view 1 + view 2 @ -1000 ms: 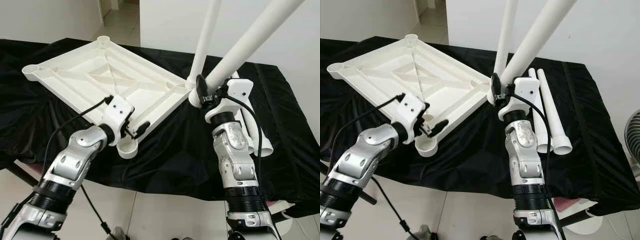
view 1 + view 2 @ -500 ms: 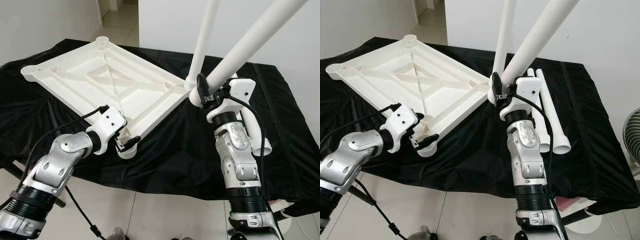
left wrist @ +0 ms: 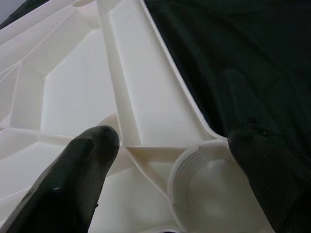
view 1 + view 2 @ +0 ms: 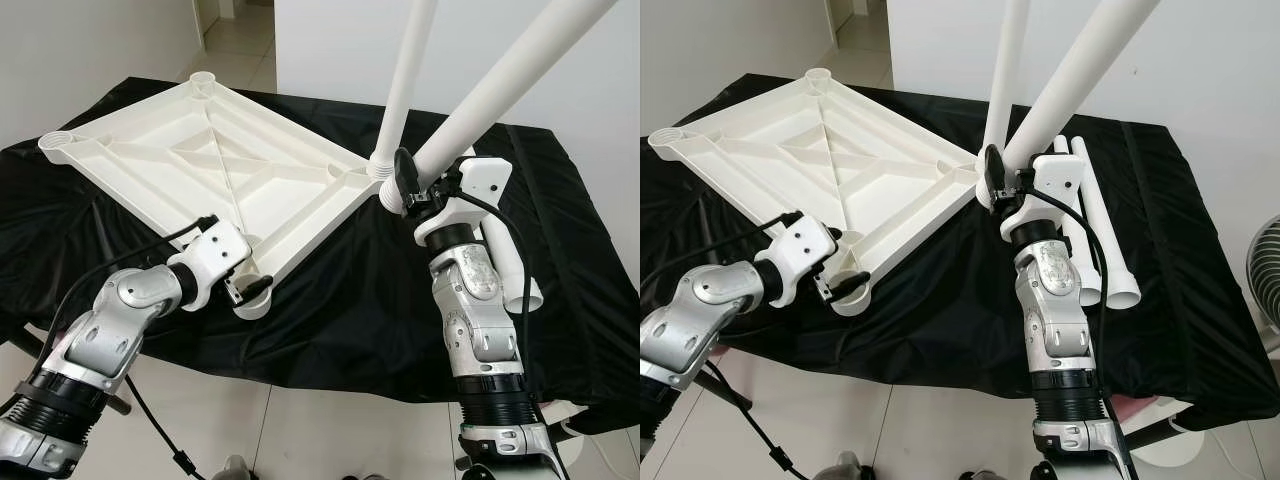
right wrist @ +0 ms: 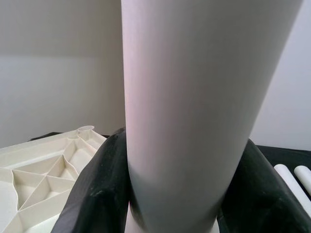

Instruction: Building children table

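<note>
The white tabletop (image 4: 200,160) lies upside down on the black-covered table (image 4: 340,300). One white leg (image 4: 405,80) stands in its near right corner socket. My right gripper (image 4: 405,185) is shut on a second white leg (image 4: 500,85), held tilted up and to the right, its lower end close beside the standing leg. In the right wrist view the fingers (image 5: 97,184) clasp that leg (image 5: 194,97) on both sides. My left gripper (image 4: 245,283) is open at the near left corner socket (image 4: 252,300). In the left wrist view that socket (image 3: 209,189) sits between the spread fingers (image 3: 82,165).
Two spare white legs (image 4: 1095,220) lie side by side on the cloth behind my right arm. A fan (image 4: 1270,270) stands at the far right. White walls rise behind the table and tiled floor lies below its front edge.
My left gripper has come down, back and left from above the tabletop's edge to the near left corner socket. The right gripper and its leg have stayed put.
</note>
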